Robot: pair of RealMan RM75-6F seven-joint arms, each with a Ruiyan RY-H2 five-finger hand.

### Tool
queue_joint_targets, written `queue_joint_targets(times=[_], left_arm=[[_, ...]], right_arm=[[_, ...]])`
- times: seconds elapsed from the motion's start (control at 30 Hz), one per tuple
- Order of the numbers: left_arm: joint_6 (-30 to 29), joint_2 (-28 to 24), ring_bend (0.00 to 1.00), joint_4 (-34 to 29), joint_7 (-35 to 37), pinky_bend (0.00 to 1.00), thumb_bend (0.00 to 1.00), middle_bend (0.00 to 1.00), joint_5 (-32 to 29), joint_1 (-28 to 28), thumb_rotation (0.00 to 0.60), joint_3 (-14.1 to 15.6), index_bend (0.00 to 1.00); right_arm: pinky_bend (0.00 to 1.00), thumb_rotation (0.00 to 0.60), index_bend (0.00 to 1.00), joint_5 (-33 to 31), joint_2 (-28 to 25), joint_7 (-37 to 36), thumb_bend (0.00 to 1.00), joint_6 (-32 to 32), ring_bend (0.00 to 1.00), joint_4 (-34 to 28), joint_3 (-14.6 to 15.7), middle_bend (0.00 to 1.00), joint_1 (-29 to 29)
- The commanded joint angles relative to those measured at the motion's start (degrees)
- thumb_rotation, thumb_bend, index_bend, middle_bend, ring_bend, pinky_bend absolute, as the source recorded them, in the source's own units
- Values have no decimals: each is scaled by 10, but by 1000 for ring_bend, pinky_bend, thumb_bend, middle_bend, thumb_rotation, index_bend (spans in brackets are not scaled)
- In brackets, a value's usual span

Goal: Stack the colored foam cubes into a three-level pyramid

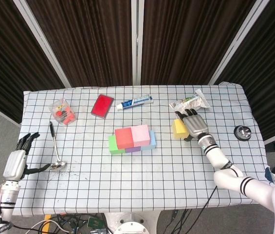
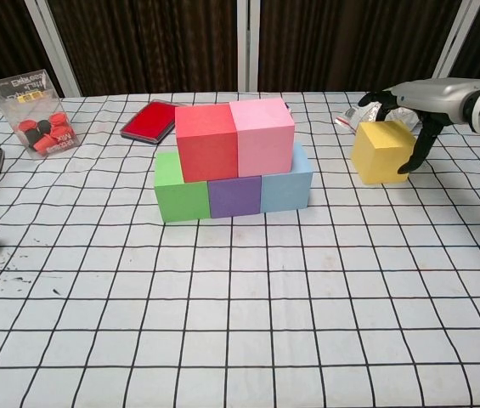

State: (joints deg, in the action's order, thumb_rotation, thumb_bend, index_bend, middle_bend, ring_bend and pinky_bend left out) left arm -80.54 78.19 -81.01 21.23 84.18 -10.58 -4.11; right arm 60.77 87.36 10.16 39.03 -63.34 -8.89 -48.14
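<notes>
Right now I have the right hand [image 2: 418, 102] draped over the yellow cube [image 2: 381, 151] at the right of the chest view, fingers curved down around its far and right sides. Whether they actually press the foam I cannot tell, so I won't call it a grasp. The cube sits on the checked tablecloth [image 2: 240, 297], well apart from the stack, with the crumpled foil packet [image 1: 190, 103] just behind it.

In the middle of the frame the stack stands two levels high: green cube [image 2: 178, 189], purple cube [image 2: 234, 195] and light blue cube [image 2: 289, 183] side by side on the cloth, red cube [image 2: 206, 141] and pink cube [image 2: 262, 134] resting on top, touching each other.

The left hand [image 1: 16, 161] hangs at the lower left of the head view, off the table's edge, fingers spread and holding nothing.

Along the upper part of the head view lie a clear box of small red pieces [image 1: 63, 111], a red pad [image 1: 102, 105] and a toothpaste tube [image 1: 135, 102]; a spoon [image 1: 55, 146] is at the left and a small metal dish [image 1: 242, 132] at the far right.
</notes>
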Motion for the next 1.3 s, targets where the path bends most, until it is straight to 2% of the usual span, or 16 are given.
queue_joint_targets(times=[0.03, 0.13, 0.33, 0.43, 0.57, 0.73, 0.87, 1.0, 1.13, 1.3], left_arm=[[1, 1, 0, 2, 2, 64, 0, 118, 0, 0, 600, 1, 63], [-1, 1, 0, 3, -2, 64, 0, 117, 3, 0, 600, 2, 62], [-2, 2, 0, 1, -5, 64, 0, 118, 5, 0, 600, 2, 62], [0, 2, 0, 0, -5, 64, 0, 117, 3, 0, 600, 2, 62], [2, 0, 0, -3, -3, 64, 0, 118, 2, -1, 600, 1, 62], [2, -3, 0, -11, -4, 64, 0, 118, 3, -3, 600, -1, 63], [0, -7, 0, -18, -8, 64, 0, 117, 4, -3, 600, -2, 62], [-1, -11, 0, -23, -12, 64, 0, 117, 4, -2, 600, -2, 63], [-2, -9, 0, -22, -18, 64, 0, 117, 5, -2, 600, -1, 63], [-3, -2, 0, -18, -16, 64, 0, 117, 7, -4, 600, -2, 63]], right_arm=[[0, 600, 0, 13, 9, -7, 29, 22, 3, 7, -3, 352, 6], [0, 600, 0, 39, 12, -27, 69, 55, 45, 5, -6, 433, 15], [0, 600, 0, 76, -24, -55, 108, 87, 86, -36, -10, 495, 28], [0, 600, 0, 93, -60, -68, 110, 114, 89, -89, -21, 498, 35], [0, 600, 0, 113, -123, -72, 113, 144, 89, -177, -49, 496, 34], [0, 600, 0, 113, -213, -48, 124, 127, 107, -293, -90, 495, 8], [0, 600, 0, 78, -258, -43, 124, 61, 113, -360, -108, 494, -26], [0, 600, 0, 29, -266, -39, 123, 3, 113, -390, -113, 494, -64], [0, 600, 0, -7, -253, -6, 122, -5, 113, -394, -110, 503, -97], [0, 600, 0, -84, -236, 54, 119, 8, 139, -402, -98, 521, -137]])
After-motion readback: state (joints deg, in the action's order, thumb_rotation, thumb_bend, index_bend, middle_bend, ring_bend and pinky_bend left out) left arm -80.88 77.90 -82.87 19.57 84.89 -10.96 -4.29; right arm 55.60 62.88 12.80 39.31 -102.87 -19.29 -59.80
